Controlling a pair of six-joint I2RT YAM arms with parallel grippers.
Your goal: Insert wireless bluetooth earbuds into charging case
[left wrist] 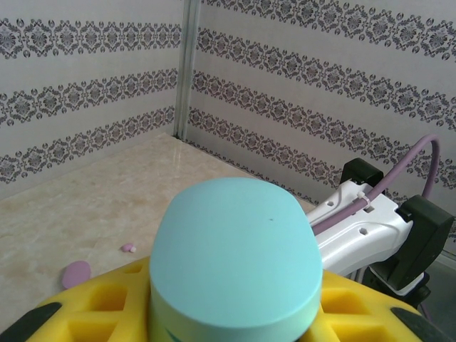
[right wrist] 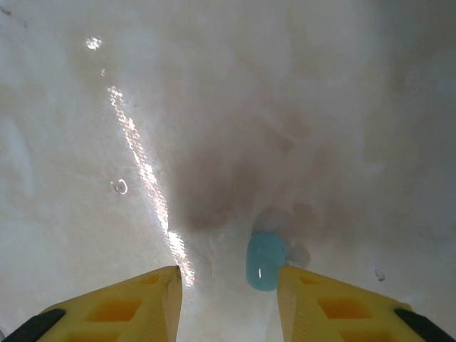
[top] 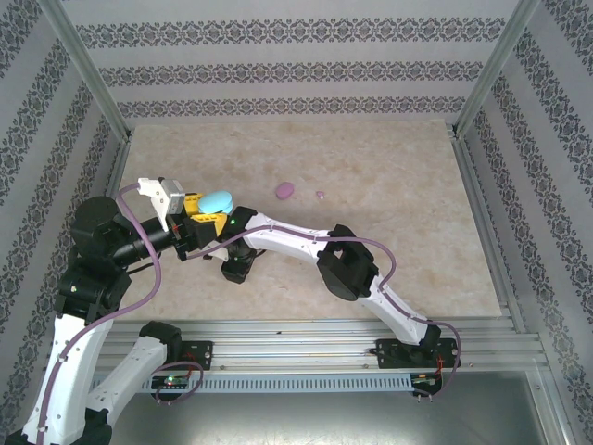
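My left gripper [top: 199,211] is shut on a cyan oval charging case [top: 218,199], held above the table at the left. In the left wrist view the case [left wrist: 235,256] sits large between the yellow fingers [left wrist: 107,299]. My right gripper [top: 235,272] points down at the table just below it. In the right wrist view that gripper [right wrist: 229,274] is open, and a tiny cyan earbud [right wrist: 265,260] lies on the table against the inner side of the right finger [right wrist: 306,292]. A gap separates the earbud from the left finger.
A pink-purple oval case [top: 284,190] lies on the table's middle, with a tiny pink earbud [top: 320,195] just to its right. The same case [left wrist: 75,273] and earbud [left wrist: 128,247] appear in the left wrist view. The right arm's white link [left wrist: 356,228] passes close beside the cyan case. Patterned walls enclose the table.
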